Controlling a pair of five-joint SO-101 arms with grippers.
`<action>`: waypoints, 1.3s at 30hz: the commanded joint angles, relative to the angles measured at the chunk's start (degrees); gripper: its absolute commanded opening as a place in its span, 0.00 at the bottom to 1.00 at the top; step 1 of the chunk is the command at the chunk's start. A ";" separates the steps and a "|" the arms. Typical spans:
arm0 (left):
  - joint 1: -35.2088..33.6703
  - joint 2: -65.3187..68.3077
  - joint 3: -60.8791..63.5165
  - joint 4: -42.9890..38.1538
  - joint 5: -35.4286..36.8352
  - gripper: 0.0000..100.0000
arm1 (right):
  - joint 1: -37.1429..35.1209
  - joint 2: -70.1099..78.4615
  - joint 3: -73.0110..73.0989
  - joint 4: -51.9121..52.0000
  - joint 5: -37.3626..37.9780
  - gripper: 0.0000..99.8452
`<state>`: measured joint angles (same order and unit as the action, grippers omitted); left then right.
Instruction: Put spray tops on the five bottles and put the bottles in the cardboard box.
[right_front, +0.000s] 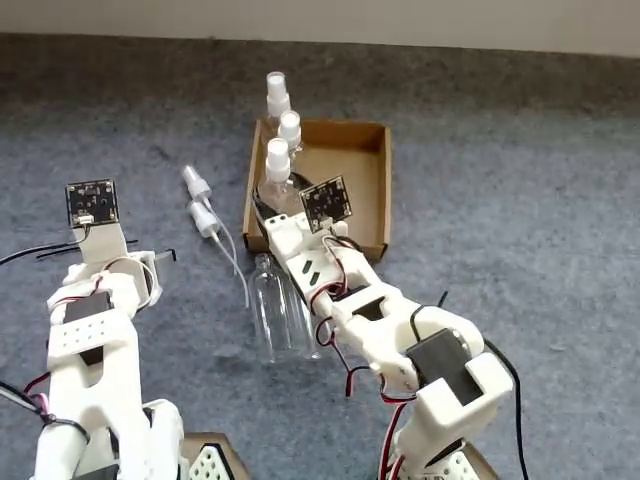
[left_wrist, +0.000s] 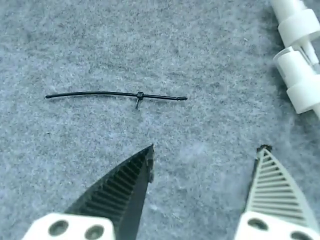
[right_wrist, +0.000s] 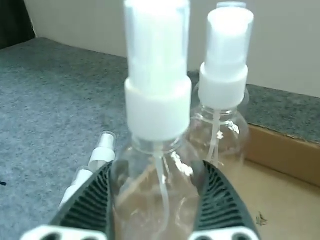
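Observation:
Three clear bottles with white spray tops stand upright along the left side of the cardboard box (right_front: 370, 190). My right gripper (right_front: 272, 215) is shut on the nearest bottle (right_wrist: 155, 200), its fingers (right_wrist: 90, 205) pressed against both sides below the spray top (right_wrist: 157, 75). A second capped bottle (right_wrist: 220, 105) stands just behind it. Two uncapped clear bottles (right_front: 280, 310) lie on the carpet in front of the box. Two loose spray tops (right_front: 202, 205) lie left of the box, also the loose spray tops (left_wrist: 300, 55). My left gripper (left_wrist: 207, 150) hangs open over bare carpet.
A thin black cable tie (left_wrist: 115, 95) lies on the grey carpet ahead of the left gripper. The box's right half has a bare floor (right_wrist: 280, 200). Open carpet spreads to the right of the box and at the far left.

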<state>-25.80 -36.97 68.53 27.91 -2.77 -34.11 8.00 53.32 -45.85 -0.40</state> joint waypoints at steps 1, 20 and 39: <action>0.84 -0.22 -1.10 -0.97 0.26 0.29 | 0.57 -0.40 -0.22 -0.13 -0.09 0.00; 0.75 -0.22 -1.10 -0.97 0.26 0.29 | 0.57 -0.13 -0.04 0.13 -0.26 0.01; 0.75 -0.22 -1.10 -0.97 0.26 0.29 | 0.57 4.88 2.15 -6.81 -0.09 0.01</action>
<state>-25.80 -36.97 68.53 27.91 -2.77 -33.93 13.36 54.11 -51.82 -0.48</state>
